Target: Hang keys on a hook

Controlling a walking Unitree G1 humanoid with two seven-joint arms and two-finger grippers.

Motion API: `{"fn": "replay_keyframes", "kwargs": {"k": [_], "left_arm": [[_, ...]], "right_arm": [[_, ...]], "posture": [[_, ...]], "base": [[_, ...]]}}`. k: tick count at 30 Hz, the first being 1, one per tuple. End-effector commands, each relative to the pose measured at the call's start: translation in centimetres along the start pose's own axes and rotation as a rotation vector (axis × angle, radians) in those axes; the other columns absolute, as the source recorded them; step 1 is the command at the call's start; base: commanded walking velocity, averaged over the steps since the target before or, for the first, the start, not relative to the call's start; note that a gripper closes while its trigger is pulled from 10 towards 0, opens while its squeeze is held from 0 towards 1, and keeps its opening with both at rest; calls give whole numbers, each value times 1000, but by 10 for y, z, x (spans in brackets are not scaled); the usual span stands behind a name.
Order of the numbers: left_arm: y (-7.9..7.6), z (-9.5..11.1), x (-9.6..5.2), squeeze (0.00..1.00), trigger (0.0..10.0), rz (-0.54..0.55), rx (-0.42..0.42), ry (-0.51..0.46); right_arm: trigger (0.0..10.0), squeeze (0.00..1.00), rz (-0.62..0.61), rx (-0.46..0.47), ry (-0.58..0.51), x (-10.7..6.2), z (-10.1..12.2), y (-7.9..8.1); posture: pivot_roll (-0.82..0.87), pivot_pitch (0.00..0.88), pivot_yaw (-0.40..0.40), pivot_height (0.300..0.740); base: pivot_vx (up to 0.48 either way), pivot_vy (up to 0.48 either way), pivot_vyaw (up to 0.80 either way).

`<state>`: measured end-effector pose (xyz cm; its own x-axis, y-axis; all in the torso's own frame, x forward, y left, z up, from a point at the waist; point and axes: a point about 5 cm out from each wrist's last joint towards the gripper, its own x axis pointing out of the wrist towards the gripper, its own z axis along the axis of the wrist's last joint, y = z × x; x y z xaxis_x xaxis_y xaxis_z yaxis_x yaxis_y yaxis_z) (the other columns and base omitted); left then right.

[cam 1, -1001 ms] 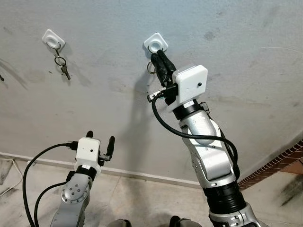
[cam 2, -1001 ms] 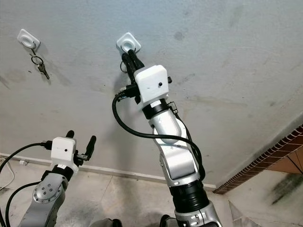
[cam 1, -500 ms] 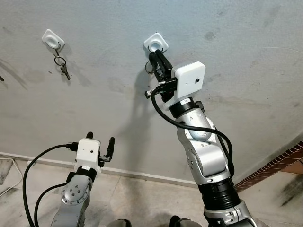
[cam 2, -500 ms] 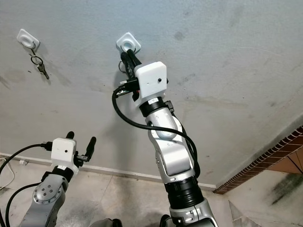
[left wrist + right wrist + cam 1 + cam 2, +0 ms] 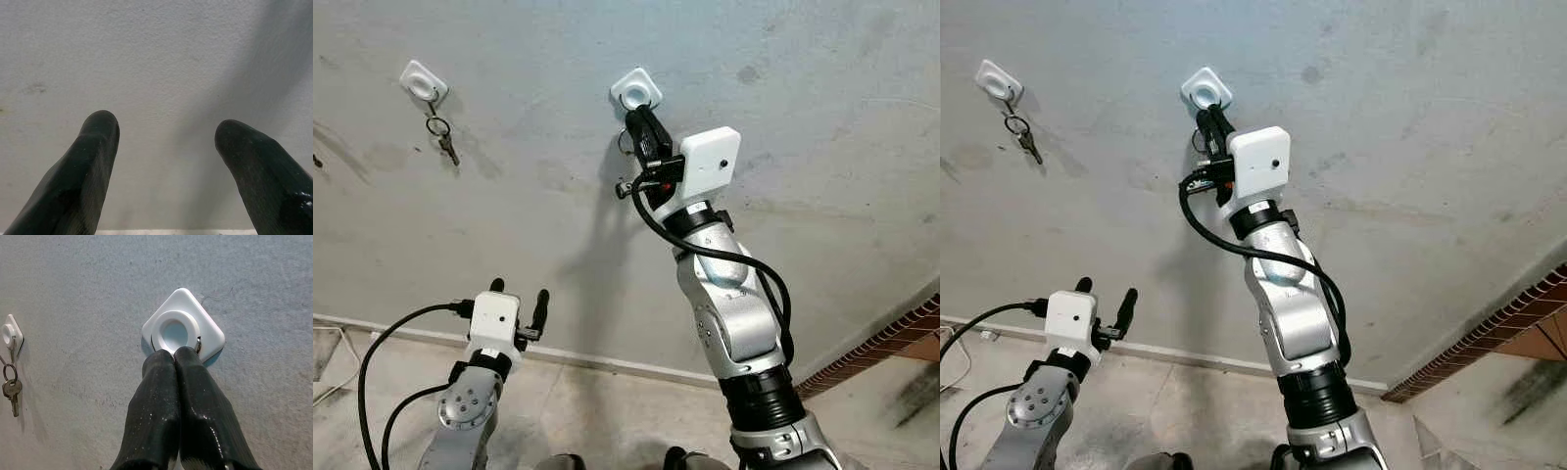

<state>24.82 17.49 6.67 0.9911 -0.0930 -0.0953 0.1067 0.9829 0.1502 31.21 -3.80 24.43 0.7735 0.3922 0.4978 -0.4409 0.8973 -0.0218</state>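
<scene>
A white square hook [image 5: 635, 88] is stuck high on the grey wall. My right gripper [image 5: 637, 114] is raised to it, fingers pressed together with their tips just under the hook's round centre [image 5: 175, 332]. A thin metal key ring [image 5: 198, 343] peeks out beside the fingertips against the hook, and part of the ring [image 5: 624, 143] shows to the left of the fingers. My left gripper [image 5: 517, 292] hangs low near the floor, open and holding nothing, facing bare wall [image 5: 161, 63].
A second white hook [image 5: 419, 80] to the left carries another ring with a key [image 5: 442, 139]. A skirting line [image 5: 607, 360] runs along the wall's foot. A brick edge [image 5: 891, 333] rises at the lower right. A white cable [image 5: 333, 377] lies at the lower left.
My right forearm has swung slightly left and more upright while the fingertips stay at the hook. The left gripper has sunk a little.
</scene>
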Motion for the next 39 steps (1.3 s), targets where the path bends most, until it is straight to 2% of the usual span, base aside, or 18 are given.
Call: {"fn": "replay_keyframes", "kwargs": {"k": [1, 8, 16, 22, 26, 34, 39], "left_arm": [[1, -1, -4, 0, 10000, 6, 11, 10], [0, -2, -6, 0, 10000, 9, 11, 16], [-1, -2, -9, 0, 10000, 16, 9, 22], [-1, -1, -10, 0, 10000, 18, 4, 21], [-1, -1, -8, 0, 10000, 19, 4, 20], [-2, -2, -6, 0, 10000, 22, -4, 20], [-3, -3, -6, 0, 10000, 24, -7, 22]], "right_arm": [[10000, 0, -40, 27, 35, 2, -5, -3], [10000, 0, -82, 69, 90, 1, -14, -7], [10000, 0, -137, 158, 132, -3, -21, -12], [10000, 0, -131, 175, 46, 9, 0, -15], [10000, 0, -153, 197, 28, 13, 6, -20], [10000, 0, -192, 257, 43, 11, 8, -28], [10000, 0, -161, 241, 31, 11, 13, -28]], "posture": [[91, 168, 28, 740], [94, 169, 24, 740], [99, 174, 17, 740], [99, 173, 18, 740], [96, 169, 14, 740], [90, 167, 5, 740], [87, 167, 2, 740]], "base": [[0, 0, 0], [0, 0, 0], [0, 0, 0], [0, 0, 0], [0, 0, 0], [0, 0, 0], [0, 0, 0]]}}
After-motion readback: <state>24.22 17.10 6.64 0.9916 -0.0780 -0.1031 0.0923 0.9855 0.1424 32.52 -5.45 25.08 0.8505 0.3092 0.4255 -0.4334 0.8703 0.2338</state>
